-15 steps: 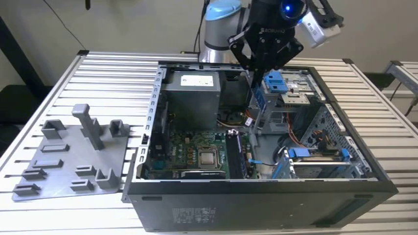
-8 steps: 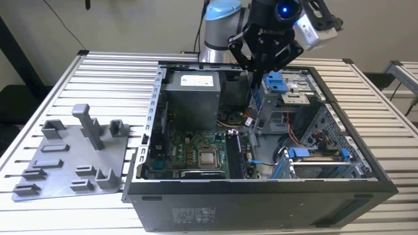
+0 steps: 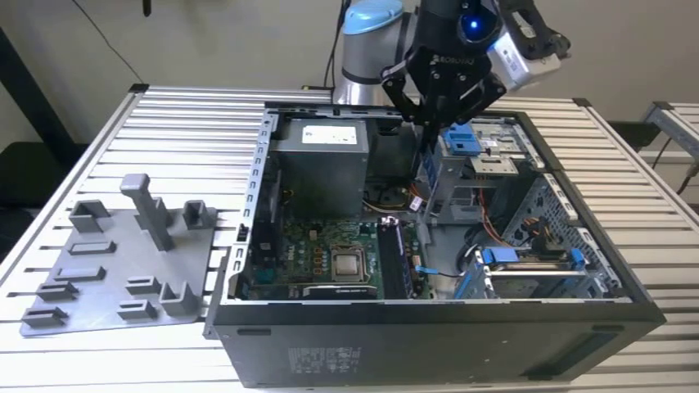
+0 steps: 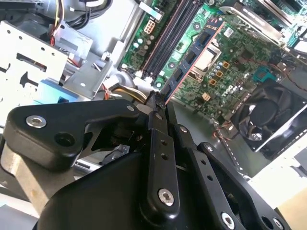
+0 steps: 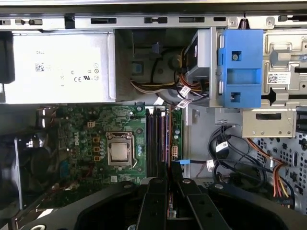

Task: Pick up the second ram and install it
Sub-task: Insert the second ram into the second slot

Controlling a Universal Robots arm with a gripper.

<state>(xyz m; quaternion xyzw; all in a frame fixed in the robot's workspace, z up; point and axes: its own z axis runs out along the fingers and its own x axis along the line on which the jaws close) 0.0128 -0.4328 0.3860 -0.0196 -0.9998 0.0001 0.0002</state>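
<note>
In the exterior view the gripper (image 3: 435, 123) hangs over the open computer case (image 3: 437, 327). Its fingers are drawn narrow and pinch the top edge of the second ram (image 3: 425, 172). The stick runs out roughly level from the fingertips, parallel to the memory slots. The power supply (image 3: 317, 164) stands just beside the fingers on the exterior view's left, and a blue drive bracket (image 3: 464, 139) is close on the other side. Below the fingertips lie the motherboard (image 3: 317, 258) and its memory slots (image 3: 391, 254). The grey holder tray (image 3: 110, 270) sits well apart, outside the case on the slatted table (image 3: 164, 123).

In the second wrist view the gripper (image 4: 156, 101) is clamped on one end of the second ram (image 4: 189, 57). The board runs away from the fingertips, showing its dark blue face and row of black chips. Beyond it are the memory slots (image 4: 168, 38) to one side of the stick and the processor socket (image 4: 208, 55) to the other. A black fan (image 4: 268, 115) sits further off.

In the first wrist view the gripper (image 5: 169, 181) holds the second ram (image 5: 169, 163) edge-on. It shows as a thin dark line running out from between the fingertips, in line with the memory slots (image 5: 156, 139) beneath. The processor socket (image 5: 119, 152) lies beside the slots. Loose cables (image 5: 225, 148) crowd the opposite side, near the fingers.
</note>
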